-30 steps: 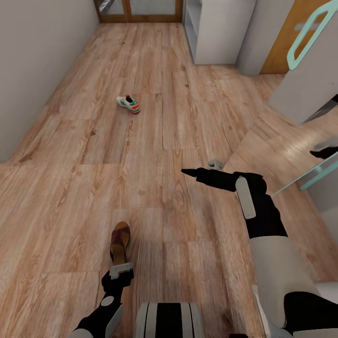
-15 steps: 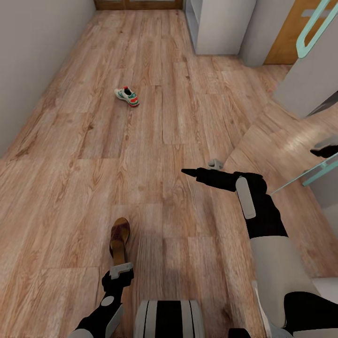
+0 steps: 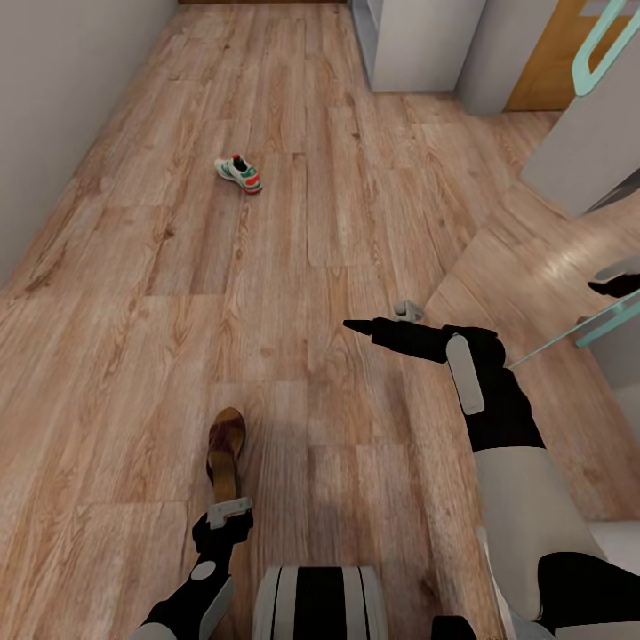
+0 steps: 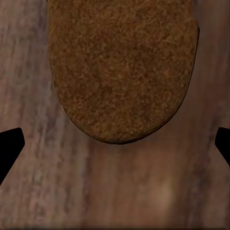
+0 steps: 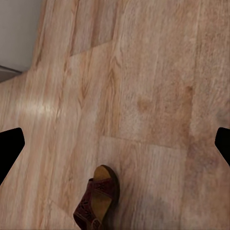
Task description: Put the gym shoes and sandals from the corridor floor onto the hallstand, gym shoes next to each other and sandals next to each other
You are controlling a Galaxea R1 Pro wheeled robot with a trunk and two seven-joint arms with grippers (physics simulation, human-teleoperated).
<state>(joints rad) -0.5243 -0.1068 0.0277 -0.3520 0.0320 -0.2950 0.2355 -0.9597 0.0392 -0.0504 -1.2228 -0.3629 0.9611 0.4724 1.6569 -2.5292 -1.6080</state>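
The slim brown leather sandal with the tan insole (image 3: pixel 226 452) is lying flat on the light wood-grain plank floor (image 3: pixel 133 373), right in front of the left gripper (image 3: pixel 230 510). From the left wrist cam its rounded end (image 4: pixel 122 67) is seen directly ahead, between the two black fingertips (image 4: pixel 8 143), which are spread wide w/ nothing held and nothing touched.

Prob light and fairly stiff in the sole, straps softer, so a pinch across the sole edges near the middle is judged safest; thin profile could slip tho.

One white sneaker w/ green stripe and red accents (image 3: pixel 238 172) sits well apart, further down the corridor. The right gripper (image 3: pixel 356 326) is hanging over the floor; its fingertips (image 5: pixel 10 143) are seen spread apart, empty.
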